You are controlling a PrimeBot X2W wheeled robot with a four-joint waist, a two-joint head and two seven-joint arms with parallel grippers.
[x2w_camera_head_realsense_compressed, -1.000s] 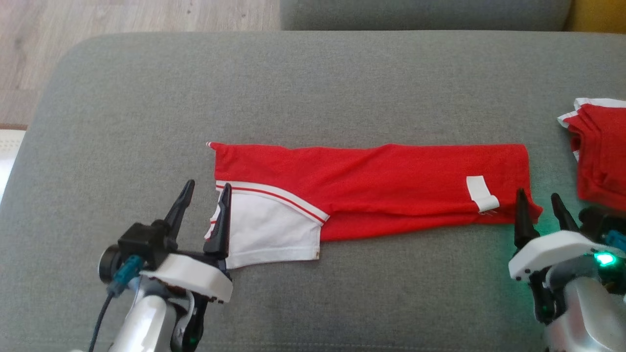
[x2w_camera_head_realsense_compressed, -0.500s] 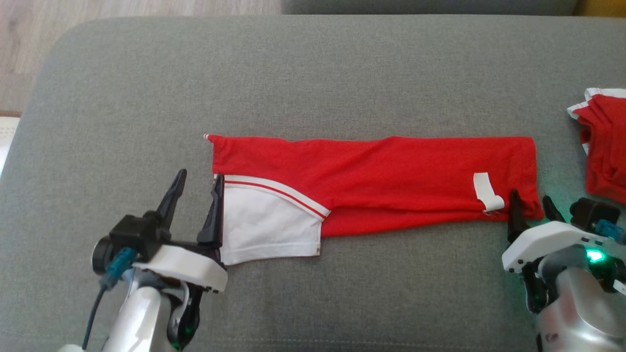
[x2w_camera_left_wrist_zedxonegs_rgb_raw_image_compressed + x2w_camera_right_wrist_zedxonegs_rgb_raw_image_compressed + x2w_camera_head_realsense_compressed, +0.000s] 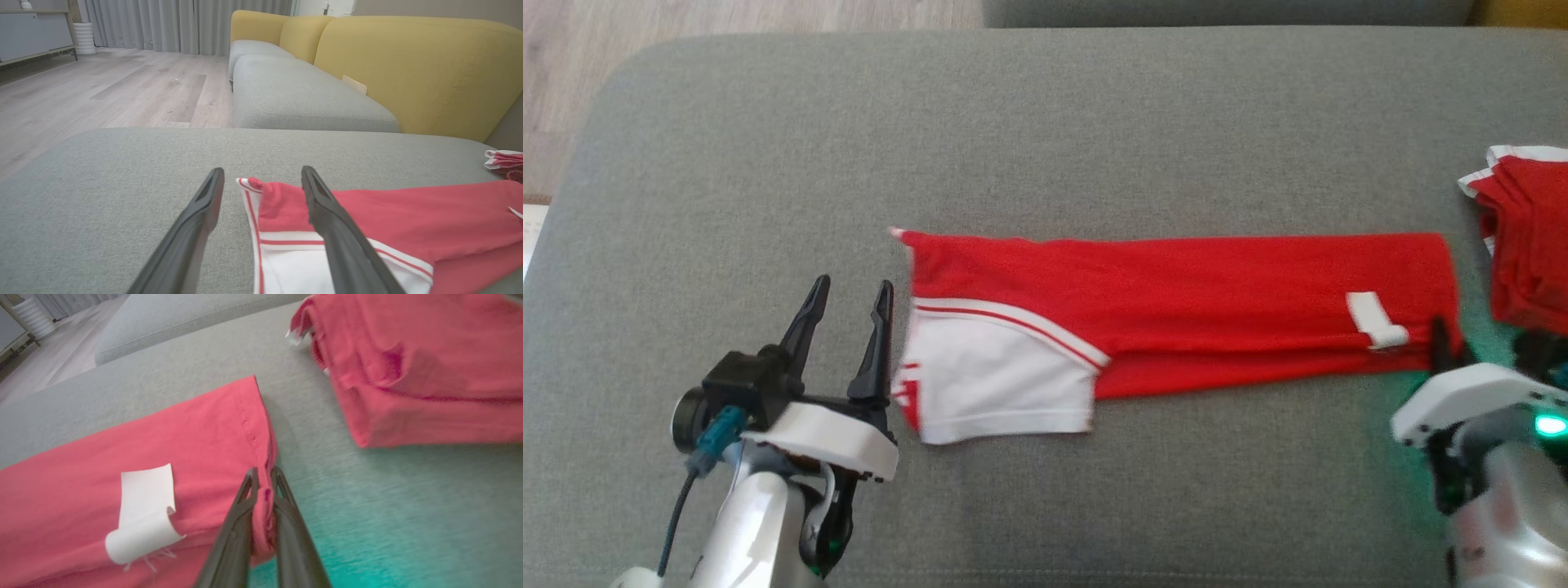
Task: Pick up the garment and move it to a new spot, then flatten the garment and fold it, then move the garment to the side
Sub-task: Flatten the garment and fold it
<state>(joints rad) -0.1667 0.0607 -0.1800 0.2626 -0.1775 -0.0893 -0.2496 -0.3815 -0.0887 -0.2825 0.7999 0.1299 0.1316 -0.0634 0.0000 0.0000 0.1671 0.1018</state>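
Red shirt point(image 3: 1217, 302) lies as a long folded strip across the grey cushion point(image 3: 1045, 122). Right gripper point(image 3: 265, 473): jaws clenched on the hem corner by the white label point(image 3: 143, 514). Left gripper point(image 3: 853, 286): jaws released, just beside the white sleeve end. Likely pinching the right end of the strip for folding. Another red pile point(image 3: 1531, 237) sits near, apart.

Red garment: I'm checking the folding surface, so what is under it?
The grey cushion shows all round the red garment lying on it; anything directly beneath is covered.
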